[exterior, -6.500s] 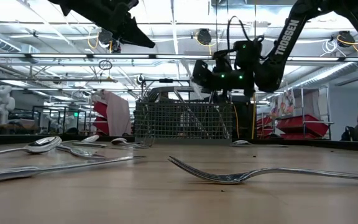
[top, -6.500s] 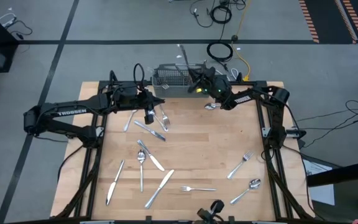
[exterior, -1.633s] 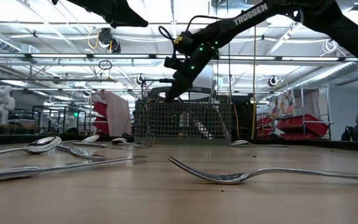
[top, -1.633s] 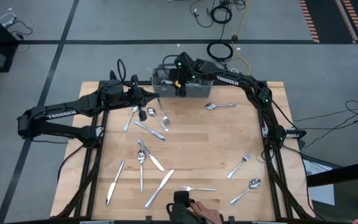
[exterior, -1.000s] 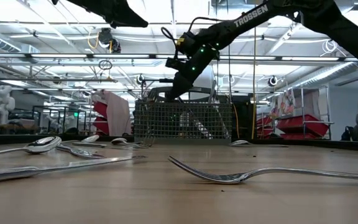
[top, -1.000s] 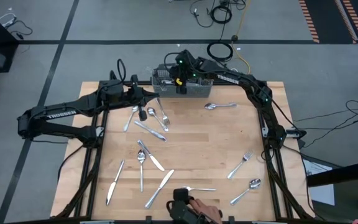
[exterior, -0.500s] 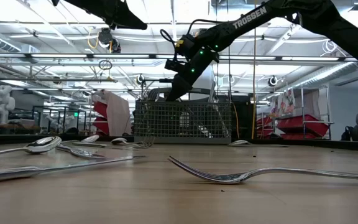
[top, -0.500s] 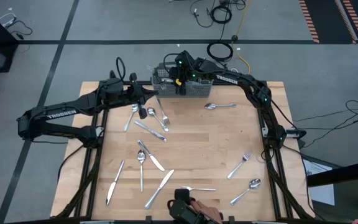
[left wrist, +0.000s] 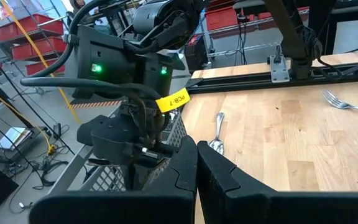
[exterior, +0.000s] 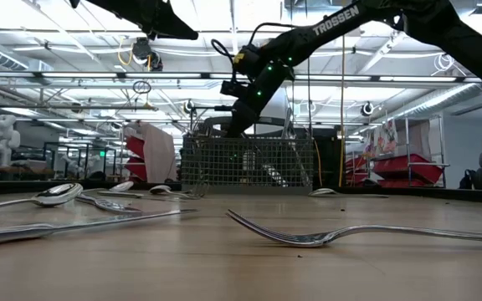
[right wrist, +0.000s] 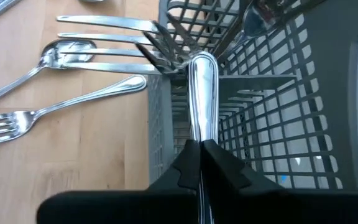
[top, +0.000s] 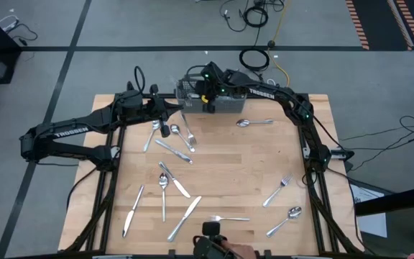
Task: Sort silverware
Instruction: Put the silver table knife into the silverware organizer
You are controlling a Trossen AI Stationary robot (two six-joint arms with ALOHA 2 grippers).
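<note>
The grey wire-mesh basket stands at the table's far edge, with some silverware in it. My right gripper hangs over the basket's left end, pointing down at a slant and shut on a silver handle. My left gripper hovers shut and holding nothing just left of the basket; its tips point level at the right arm. Several forks, spoons and knives lie flat across the table, such as a spoon and a fork. My right gripper pinches a slim piece of silverware between its two fingers. The rounded handle end sticks out past the fingertips, over the basket's inside. The fingers lie along the piece and come from above at a slant. The fingers hide the rest of the piece.
Loose silverware lies close to the basket's left wall. More is spread over the table's left and near parts. A fork lies close to the low camera. A person's hand with a dark object is at the near edge.
My right gripper has moved toward the basket's left end, come lower and turned a good deal. Nothing on the table has moved. The hand at the near edge has drawn back a little.
</note>
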